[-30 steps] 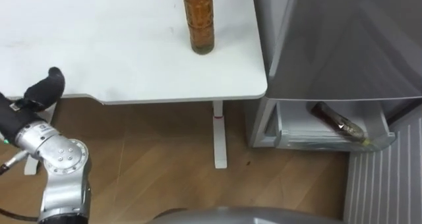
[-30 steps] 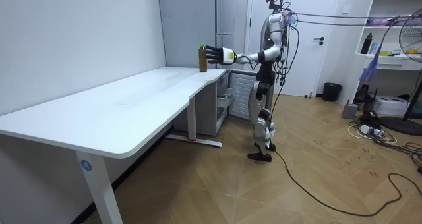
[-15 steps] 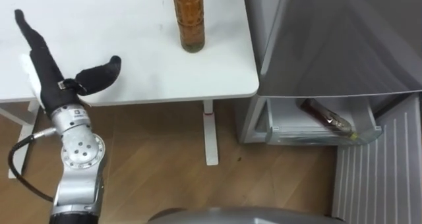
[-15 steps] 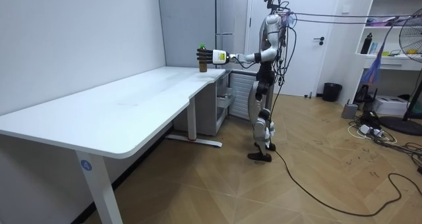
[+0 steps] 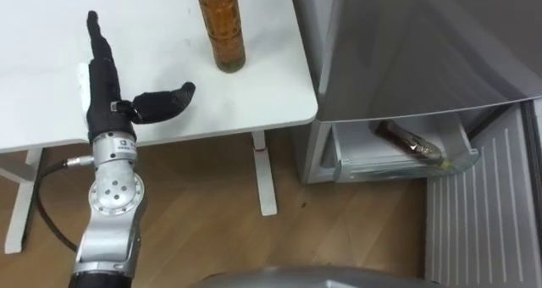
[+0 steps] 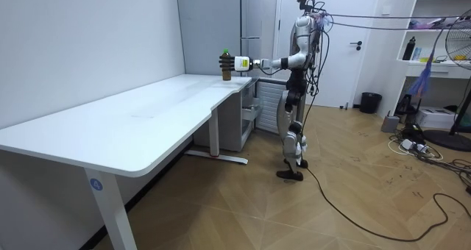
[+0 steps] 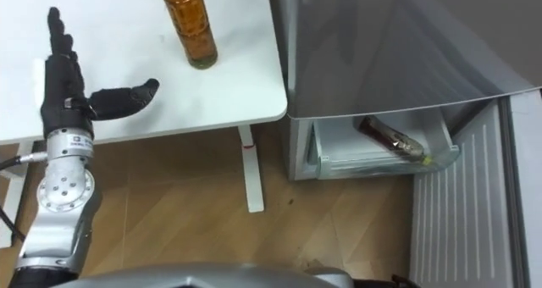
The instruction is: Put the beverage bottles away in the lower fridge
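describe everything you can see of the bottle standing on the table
The bottle looks like clear plastic filled with amber-brown liquid; its top is cut off by the view's edge. It stands upright on the white table, near the edge beside the grey fridge. Nothing but the table touches it; the open left hand hovers apart, to its left.

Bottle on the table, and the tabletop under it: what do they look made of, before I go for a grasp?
Bottle: looks like clear plastic, possibly glass, smooth and glossy. The amber drink shows through it and bright highlights run down its side. Table: white, smooth, matt top, likely laminated board, going by its flat even colour and thin rounded edge.
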Available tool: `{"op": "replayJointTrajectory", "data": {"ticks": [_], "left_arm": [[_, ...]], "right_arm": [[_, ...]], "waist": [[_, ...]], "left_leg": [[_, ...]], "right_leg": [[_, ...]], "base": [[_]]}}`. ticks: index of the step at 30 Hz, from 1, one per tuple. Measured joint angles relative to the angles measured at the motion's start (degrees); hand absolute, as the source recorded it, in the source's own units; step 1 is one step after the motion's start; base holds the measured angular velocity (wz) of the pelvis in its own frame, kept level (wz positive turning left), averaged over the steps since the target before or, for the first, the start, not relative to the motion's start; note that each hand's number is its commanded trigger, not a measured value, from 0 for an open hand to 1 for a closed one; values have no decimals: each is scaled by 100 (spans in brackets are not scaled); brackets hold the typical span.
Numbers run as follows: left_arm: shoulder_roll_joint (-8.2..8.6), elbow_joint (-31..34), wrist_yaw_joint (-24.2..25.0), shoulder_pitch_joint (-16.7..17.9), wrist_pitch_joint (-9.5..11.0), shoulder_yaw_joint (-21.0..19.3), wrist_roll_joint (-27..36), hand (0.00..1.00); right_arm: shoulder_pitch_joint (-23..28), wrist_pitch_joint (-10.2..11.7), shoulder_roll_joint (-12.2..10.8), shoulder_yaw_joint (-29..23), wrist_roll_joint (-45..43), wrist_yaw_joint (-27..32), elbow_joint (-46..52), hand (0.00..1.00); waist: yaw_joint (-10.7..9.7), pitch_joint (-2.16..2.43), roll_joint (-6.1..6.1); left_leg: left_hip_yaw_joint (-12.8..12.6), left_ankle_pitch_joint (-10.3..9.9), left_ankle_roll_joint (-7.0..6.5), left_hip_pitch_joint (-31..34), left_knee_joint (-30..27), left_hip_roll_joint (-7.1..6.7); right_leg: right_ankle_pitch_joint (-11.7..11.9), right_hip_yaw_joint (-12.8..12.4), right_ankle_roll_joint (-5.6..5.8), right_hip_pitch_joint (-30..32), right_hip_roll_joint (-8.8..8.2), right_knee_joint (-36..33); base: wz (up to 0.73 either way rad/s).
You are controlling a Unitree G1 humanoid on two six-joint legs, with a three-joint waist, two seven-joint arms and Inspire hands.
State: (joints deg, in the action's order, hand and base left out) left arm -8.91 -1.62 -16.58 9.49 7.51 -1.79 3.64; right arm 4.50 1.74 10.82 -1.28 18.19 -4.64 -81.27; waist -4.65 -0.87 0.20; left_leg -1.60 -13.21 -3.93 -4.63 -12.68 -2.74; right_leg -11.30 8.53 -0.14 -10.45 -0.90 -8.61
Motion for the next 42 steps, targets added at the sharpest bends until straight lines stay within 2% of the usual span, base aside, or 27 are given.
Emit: {"op": "replayJointTrajectory", "data": {"ticks": [2,3,7,13,16,19,21,25,26,29,33,35,39,42], "left_arm": [[0,48,0,-129,2,-34,148,0],[-1,59,0,-140,6,-36,191,0],[0,62,50,-266,7,-26,368,0],[0,48,381,-266,-15,-25,489,0],[0,13,499,-307,-89,-43,748,0],[-1,-183,619,-372,-126,-50,1321,0],[-1,-305,666,-376,-138,-51,1456,0],[-4,-420,730,-382,-296,-86,1485,0],[-4,-483,766,-436,-341,-86,1485,0],[-25,-566,837,-637,-507,-89,1482,0],[-94,-630,884,-789,-594,-145,1632,0],[-97,-750,940,-964,-704,-220,1711,0],[-101,-774,1068,-1036,-807,-256,1711,0],[-104,-1029,1121,-1220,-941,-254,1710,0]], "right_arm": [[23,-6,1,-17,-14,-6,-13,0],[28,-6,1,-17,-24,-7,-12,0],[63,-6,0,-31,-55,-29,-10,0],[121,-56,2,-119,-92,23,23,0],[126,-58,3,-133,-108,73,23,0],[124,-58,4,-237,-119,73,32,0],[116,-57,4,-253,-202,72,42,0],[143,-83,7,-256,-464,79,9,0],[142,-142,13,-256,-588,83,-2,0],[144,-327,19,-282,-741,156,-44,0],[240,-567,27,-336,-980,267,-29,0],[279,-714,26,-355,-1216,269,-18,0],[348,-837,26,-456,-1405,291,92,0],[364,-914,25,-456,-1438,325,149,0]], "waist": [[5,-32,-67],[3,-33,-72],[-13,-19,-130],[-10,14,-174],[-12,18,-134],[-12,46,-39],[-48,33,-16],[-145,5,5],[-147,-6,3],[-194,-14,-6],[-300,-13,-7],[-303,-11,-5],[-312,6,-22],[-319,20,-33]], "left_leg": [[-27,4,6,-77,35,6],[-34,7,7,-106,56,6],[-61,24,6,-188,106,7],[-64,22,5,-184,89,7],[-70,22,4,-184,94,3],[-104,23,3,-211,85,5],[-124,23,3,-218,82,9],[-142,23,4,-233,89,13],[-147,23,4,-264,113,15],[-147,19,3,-231,127,14],[-155,19,3,-207,103,16],[-208,20,4,-182,92,26],[-299,19,3,-206,89,50],[-311,14,-5,-210,87,46]], "right_leg": [[0,-48,0,-45,5,3],[0,-50,0,-47,5,3],[0,-54,0,-57,4,0],[1,-61,-1,-56,5,-5],[1,-65,-1,-67,0,-8],[1,-102,-1,-65,-3,-6],[1,-130,-1,-67,-1,-5],[0,-292,-2,-64,15,-8],[-1,-385,-2,-71,26,-12],[0,-386,-2,-48,31,-24],[-1,-380,-3,-23,32,-23],[-1,-387,-3,52,34,-44],[0,-385,-3,52,39,-117],[0,-378,-3,52,33,-117]], "base": [[-7],[-8],[-4],[-1],[-1],[-6],[-5],[-4],[-9],[-6],[-1],[-11],[-13],[-2]]}}
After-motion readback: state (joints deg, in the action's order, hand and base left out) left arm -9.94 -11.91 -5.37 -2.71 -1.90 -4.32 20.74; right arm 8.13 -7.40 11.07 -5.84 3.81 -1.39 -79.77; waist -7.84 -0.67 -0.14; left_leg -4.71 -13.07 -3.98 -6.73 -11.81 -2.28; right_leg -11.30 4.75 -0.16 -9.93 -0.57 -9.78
